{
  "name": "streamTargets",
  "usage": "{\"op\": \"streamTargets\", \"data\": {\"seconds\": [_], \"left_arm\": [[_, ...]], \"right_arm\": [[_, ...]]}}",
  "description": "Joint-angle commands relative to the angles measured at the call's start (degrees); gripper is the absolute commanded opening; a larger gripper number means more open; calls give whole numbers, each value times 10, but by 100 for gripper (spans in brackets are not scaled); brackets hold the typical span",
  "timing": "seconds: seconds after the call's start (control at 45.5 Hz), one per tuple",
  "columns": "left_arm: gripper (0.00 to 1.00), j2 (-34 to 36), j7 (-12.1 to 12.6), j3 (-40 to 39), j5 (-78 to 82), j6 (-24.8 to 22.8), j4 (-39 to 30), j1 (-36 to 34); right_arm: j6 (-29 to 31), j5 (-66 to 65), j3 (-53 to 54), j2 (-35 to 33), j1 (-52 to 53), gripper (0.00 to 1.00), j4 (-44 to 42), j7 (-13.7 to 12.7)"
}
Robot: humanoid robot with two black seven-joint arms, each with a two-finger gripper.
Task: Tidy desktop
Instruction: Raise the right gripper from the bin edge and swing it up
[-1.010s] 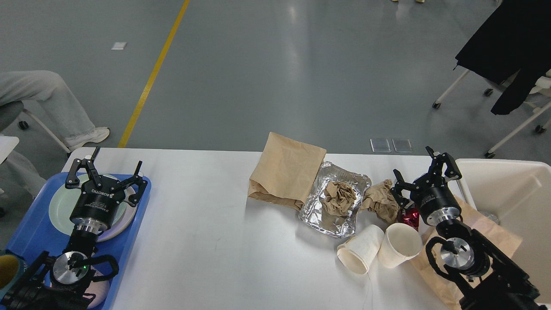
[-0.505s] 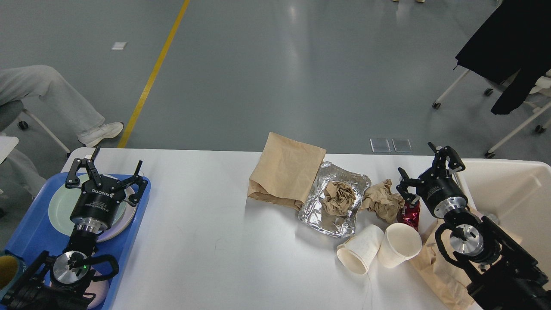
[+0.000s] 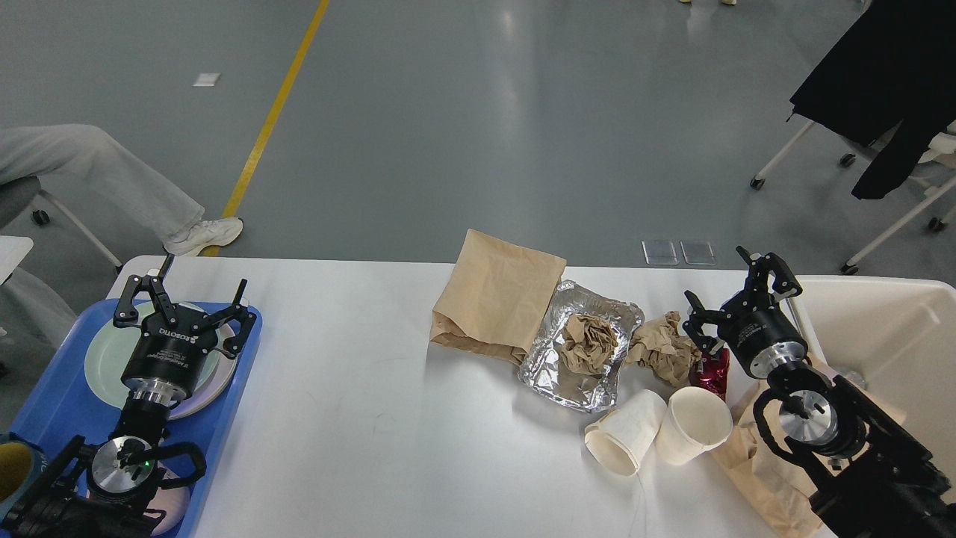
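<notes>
Both hands, left [image 3: 184,299] and right [image 3: 736,295], spread empty; two cups [image 3: 661,430] on desktop [image 3: 358,403].

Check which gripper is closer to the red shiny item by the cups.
Right. The right gripper is open just above and beside the red shiny item; the left gripper is open far across the desktop, over the blue tray.

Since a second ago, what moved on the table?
The right end effector, open, barely moved beside the cream plastic bin. The left end effector stayed open over the blue plastic tray. Paper cups and crumpled foil container stayed put.
</notes>
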Motion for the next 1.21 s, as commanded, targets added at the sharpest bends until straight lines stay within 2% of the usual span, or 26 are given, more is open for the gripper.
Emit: {"op": "streamTargets", "data": {"seconds": [0.0, 0.11, 0.461, 0.659, 0.856, 0.944, 1.076, 1.186], "left_arm": [[96, 0, 0, 0, 0, 0, 0, 0], [96, 0, 0, 0, 0, 0, 0, 0], [96, 0, 0, 0, 0, 0, 0, -1], [96, 0, 0, 2, 0, 0, 0, -2], [96, 0, -1, 2, 0, 0, 0, -1], [96, 0, -1, 1, 0, 0, 0, -1], [96, 0, 0, 1, 0, 0, 0, -1], [96, 0, -1, 1, 0, 0, 0, -1]], "right_arm": [[12, 0, 0, -1, 0, 100, 3, -3], [30, -2, 0, -2, 5, 100, 3, -7], [29, -5, -19, -4, 13, 100, 4, -6], [28, -5, -17, -39, 35, 100, 13, -1], [-3, -5, -12, -49, 49, 100, 14, 3], [-55, -6, -11, -49, 52, 100, 14, 19], [-128, -9, -21, -51, 59, 100, 39, 71], [-127, -11, -52, -61, 67, 100, 42, 73]]}}
